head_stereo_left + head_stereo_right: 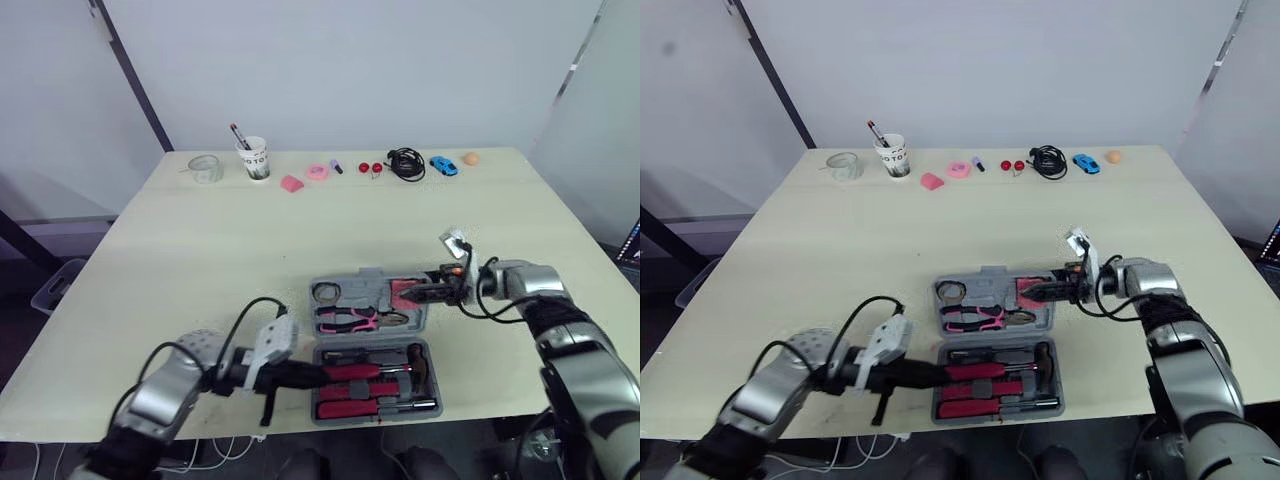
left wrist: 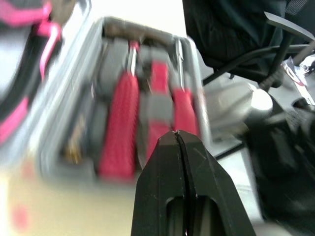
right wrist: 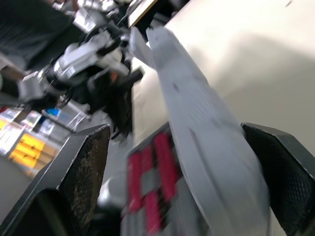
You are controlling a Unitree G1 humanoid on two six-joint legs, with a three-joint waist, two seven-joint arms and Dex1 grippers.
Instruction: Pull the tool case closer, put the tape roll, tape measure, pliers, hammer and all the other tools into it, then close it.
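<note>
Fingers [image 2: 162, 167] of our left gripper [image 1: 312, 375] are pressed together at the near half of the tool case [image 1: 370, 275]. Our right gripper [image 1: 412, 292] spreads its fingers around the far half's right rim. We see the case lying open near the front edge of the table [image 1: 200, 250], long side running left to right. Pink pliers [image 1: 350, 319] lie lengthwise in the far half, nose rightward. Red-handled tools [image 1: 350, 405] fill the near half, apparently with the hammer [image 1: 420, 365].
</note>
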